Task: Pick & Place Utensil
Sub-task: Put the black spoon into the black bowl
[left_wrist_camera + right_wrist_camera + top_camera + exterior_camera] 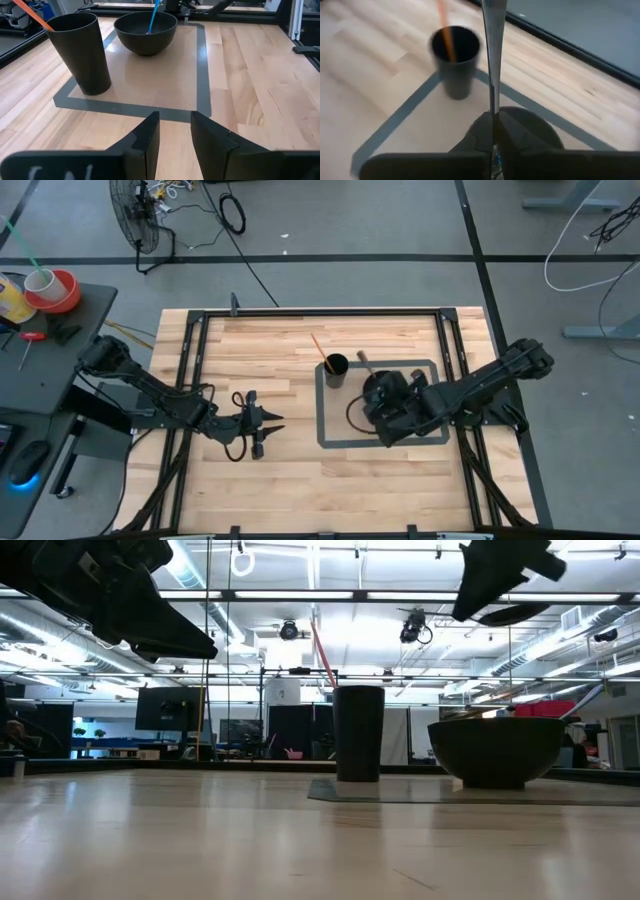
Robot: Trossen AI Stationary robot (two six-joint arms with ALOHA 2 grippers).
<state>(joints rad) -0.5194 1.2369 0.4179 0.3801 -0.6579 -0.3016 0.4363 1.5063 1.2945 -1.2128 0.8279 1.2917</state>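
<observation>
A black cup [335, 368] holding an orange stick [30, 14] stands in a grey taped rectangle [323, 415]. A black bowl [145, 35] sits on the table beside it. My right gripper [493, 116] hovers over the bowl [540, 125], shut on a thin silver utensil [492, 50]. The left wrist view shows another utensil, a blue-tinted rod [153, 17] slanting up out of the bowl. My left gripper [265, 425] waits open over bare wood to the left of the rectangle and holds nothing. My right gripper pinches the utensil's slim silver shaft [493, 106] between its two fingers, above the bowl. The fingers lie along the shaft, and a long stretch of it sticks out past the fingertips toward the cup [455, 65]. Its other end is hidden behind the fingers.
Black frame rails [190, 330] run along the table's left, right and far edges. Bare wood lies between my left gripper [175, 132] and the rectangle. Seen from the low view, the cup [358, 733] and bowl [495, 750] stand side by side.
</observation>
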